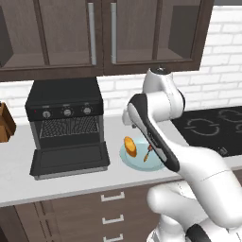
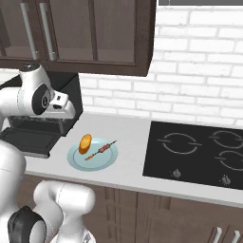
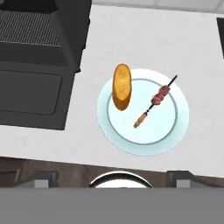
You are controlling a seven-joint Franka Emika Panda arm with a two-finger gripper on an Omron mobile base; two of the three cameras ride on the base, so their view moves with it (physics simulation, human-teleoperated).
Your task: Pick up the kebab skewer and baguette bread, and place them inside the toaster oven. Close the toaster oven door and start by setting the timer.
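Nothing of the task is done yet, as far as I can see: the kebab skewer (image 3: 155, 101) and the baguette bread (image 3: 121, 86) both lie on the pale blue plate (image 3: 162, 131), the bread along the plate's rim on the side nearer the oven, the skewer slanting across the middle, the two apart from each other. The toaster oven (image 1: 66, 106) stands back on the surface (image 1: 71, 182) beside the plate, and the toaster oven door (image 1: 70, 160) already lies folded down flat toward the front edge, so the wire rack is open to reach. The end effector (image 3: 113, 179) hangs high over the plate with its fingers spread wide and nothing between them. Both pickups, both placements, shutting the door and turning the timer knob are still left, I judge. For room: the plate sits near the front edge of the surface, with bare surface between it and the dropped door on one side and between it and the black cooktop (image 2: 199, 152) on the other. The dropped door juts forward almost to the front edge, so I reckon any carry into the oven has to pass over that panel and under the dark wall cabinets (image 1: 101, 35), which hang close above the oven's top.
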